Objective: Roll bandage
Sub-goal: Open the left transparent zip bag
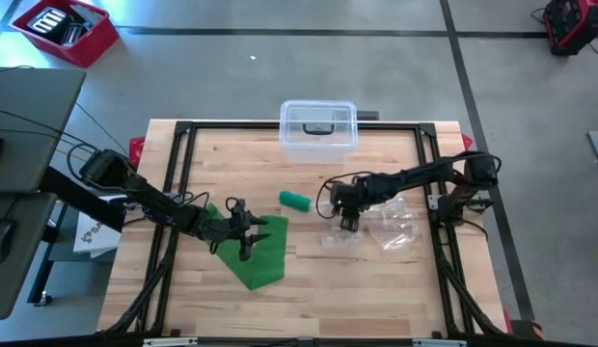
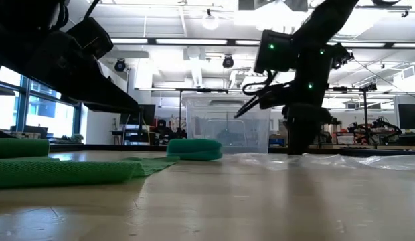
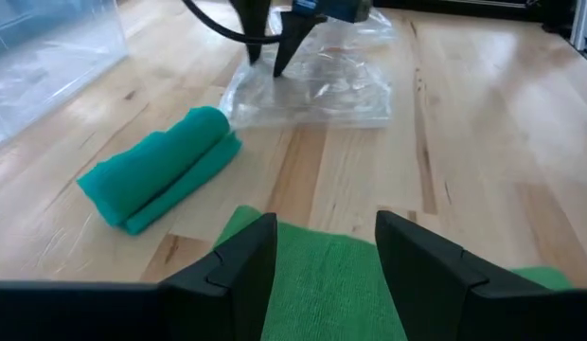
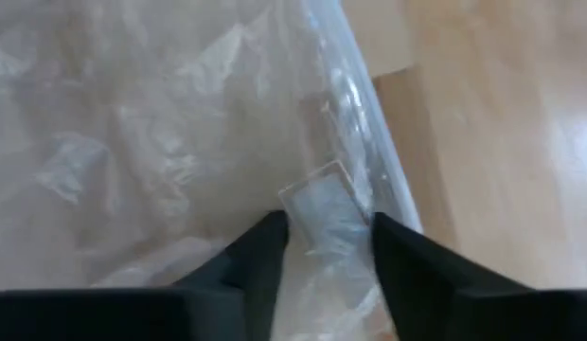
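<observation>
Right gripper (image 4: 322, 237) is down on the clear plastic bag (image 1: 391, 224), fingers narrowing around its sealed edge; left gripper (image 1: 243, 231) hovers part open over the flat green bandage (image 1: 256, 253). One rolled bandage (image 1: 295, 200) lies finished between them; the flat one looks unrolled

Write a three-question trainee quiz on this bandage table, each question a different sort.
1. True or false: the rolled green bandage lies inside the clear plastic box.
2. The right pincer is down on: A) the flat green bandage; B) the clear plastic bag; C) the box.
3. Fill in: the left pincer, its fingers open, is over the ____ bandage.

Key: 1 false; 2 B; 3 flat green.
</observation>
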{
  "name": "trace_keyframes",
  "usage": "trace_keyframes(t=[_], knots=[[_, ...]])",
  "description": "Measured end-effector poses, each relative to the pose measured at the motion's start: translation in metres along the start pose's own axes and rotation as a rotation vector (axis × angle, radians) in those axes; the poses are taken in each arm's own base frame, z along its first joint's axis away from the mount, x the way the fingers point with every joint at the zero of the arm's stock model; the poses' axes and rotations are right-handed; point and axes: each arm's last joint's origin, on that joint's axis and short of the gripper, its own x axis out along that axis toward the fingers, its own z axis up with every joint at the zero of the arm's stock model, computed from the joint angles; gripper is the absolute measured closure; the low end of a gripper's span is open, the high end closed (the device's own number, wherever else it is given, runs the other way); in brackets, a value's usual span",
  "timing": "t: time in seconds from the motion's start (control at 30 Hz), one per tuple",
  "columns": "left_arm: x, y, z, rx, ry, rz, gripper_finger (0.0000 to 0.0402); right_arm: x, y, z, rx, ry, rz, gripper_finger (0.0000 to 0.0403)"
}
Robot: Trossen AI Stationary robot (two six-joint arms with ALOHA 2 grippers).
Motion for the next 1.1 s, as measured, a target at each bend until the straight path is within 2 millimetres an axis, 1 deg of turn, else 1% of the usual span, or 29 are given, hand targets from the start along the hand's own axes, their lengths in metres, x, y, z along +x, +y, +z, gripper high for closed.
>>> trace_keyframes(t=[0.13, 0.17, 0.2, 0.27, 0.33, 0.47, 0.53, 0.6, 0.7, 0.77, 0.87, 1.0, 1.1], knots=[[0.000, -0.001, 0.001, 0.012, -0.006, -0.003, 0.0223, -0.011, 0.015, 0.003, -0.029, -0.002, -0.011, 0.0370], [0.000, -0.001, 0.001, 0.009, -0.012, -0.005, 0.0223, -0.016, 0.021, 0.004, -0.044, -0.013, -0.018, 0.0386], [0.000, -0.001, 0.002, 0.004, -0.021, -0.008, 0.0223, -0.023, 0.027, 0.005, -0.052, -0.025, -0.030, 0.0392], [0.000, -0.002, 0.004, -0.007, -0.039, -0.013, 0.0223, -0.036, 0.039, 0.003, -0.049, -0.050, -0.083, 0.0389], [0.000, -0.002, 0.005, -0.010, -0.046, -0.015, 0.0223, -0.048, 0.053, -0.004, -0.059, -0.071, -0.149, 0.0392], [-0.001, -0.004, 0.012, 0.013, -0.104, -0.036, 0.0223, -0.068, 0.088, -0.020, -0.106, -0.228, -0.285, 0.0399], [0.000, -0.006, 0.017, 0.029, -0.135, -0.057, 0.0223, -0.072, 0.107, -0.031, -0.146, -0.321, -0.356, 0.0398], [0.002, -0.010, 0.026, 0.043, -0.167, -0.065, 0.0223, -0.075, 0.127, -0.039, -0.203, -0.434, -0.405, 0.0401], [0.007, -0.012, 0.042, -0.011, -0.201, -0.065, 0.0223, -0.075, 0.153, -0.049, -0.320, -0.580, -0.496, 0.0401], [0.011, -0.014, 0.054, -0.048, -0.223, -0.106, 0.0223, -0.075, 0.165, -0.052, -0.374, -0.657, -0.566, 0.0401], [0.015, -0.016, 0.068, -0.070, -0.240, -0.208, 0.0223, -0.075, 0.173, -0.053, -0.433, -0.707, -0.644, 0.0402], [0.018, -0.017, 0.081, -0.113, -0.257, -0.284, 0.0223, -0.075, 0.172, -0.049, -0.443, -0.723, -0.708, 0.0402], [0.019, -0.017, 0.085, -0.117, -0.262, -0.308, 0.0223, -0.076, 0.170, -0.045, -0.452, -0.728, -0.748, 0.0402]])
